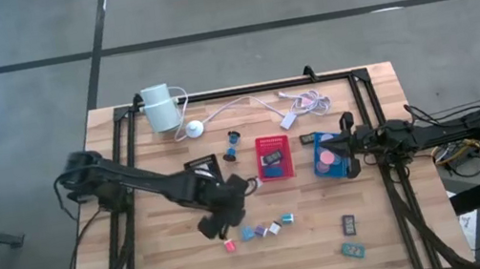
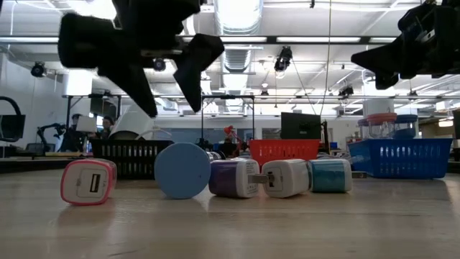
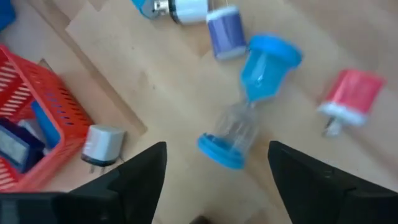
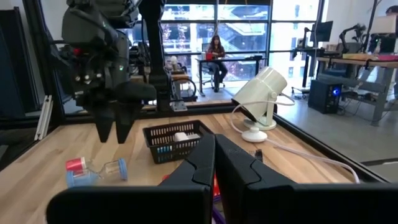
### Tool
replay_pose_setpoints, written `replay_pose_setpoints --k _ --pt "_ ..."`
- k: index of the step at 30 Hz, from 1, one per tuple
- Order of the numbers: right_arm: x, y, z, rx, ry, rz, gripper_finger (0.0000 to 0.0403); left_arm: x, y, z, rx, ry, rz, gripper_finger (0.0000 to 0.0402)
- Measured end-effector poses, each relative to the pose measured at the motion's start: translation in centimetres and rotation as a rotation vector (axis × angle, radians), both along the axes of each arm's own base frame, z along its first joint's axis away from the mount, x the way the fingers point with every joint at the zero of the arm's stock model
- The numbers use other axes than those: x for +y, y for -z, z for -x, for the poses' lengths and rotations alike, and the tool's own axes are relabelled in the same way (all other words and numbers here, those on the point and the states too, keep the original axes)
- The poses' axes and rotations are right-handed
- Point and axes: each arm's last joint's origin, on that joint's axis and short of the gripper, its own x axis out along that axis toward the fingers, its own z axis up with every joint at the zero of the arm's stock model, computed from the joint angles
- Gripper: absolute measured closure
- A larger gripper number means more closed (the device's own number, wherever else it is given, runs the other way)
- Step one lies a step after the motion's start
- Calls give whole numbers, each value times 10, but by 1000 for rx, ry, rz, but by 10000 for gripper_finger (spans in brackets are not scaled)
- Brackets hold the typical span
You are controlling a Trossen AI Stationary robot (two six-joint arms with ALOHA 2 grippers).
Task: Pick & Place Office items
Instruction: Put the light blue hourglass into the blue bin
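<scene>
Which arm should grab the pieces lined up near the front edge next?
Left, probably. Its pincer hangs open right beside the row of small blocks, while the right pincer is shut, off by the blue tray.

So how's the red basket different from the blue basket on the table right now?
The red basket sits mid-table with a dark rectangular item in it; the blue basket sits further right and holds a pink round disc. The shut right gripper hovers by the blue basket; none is at the red one. Both are small plastic mesh baskets.
</scene>
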Motion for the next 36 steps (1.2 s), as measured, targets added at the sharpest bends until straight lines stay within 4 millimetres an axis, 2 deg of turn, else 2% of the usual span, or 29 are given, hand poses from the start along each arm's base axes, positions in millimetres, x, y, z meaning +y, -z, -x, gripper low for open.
replay_pose_setpoints --k 5,13,25,36 --pt "0 1 -1 14 1 4 394 -2 11 -3 9 99 -113 114" --pt "0 1 -2 17 1 5 394 -4 30 -10 32 222 -191 117" --pt "0 2 -2 20 1 12 394 -7 50 -13 80 290 -205 122" --pt "0 1 -2 19 1 12 394 -9 70 -17 125 313 -199 147"
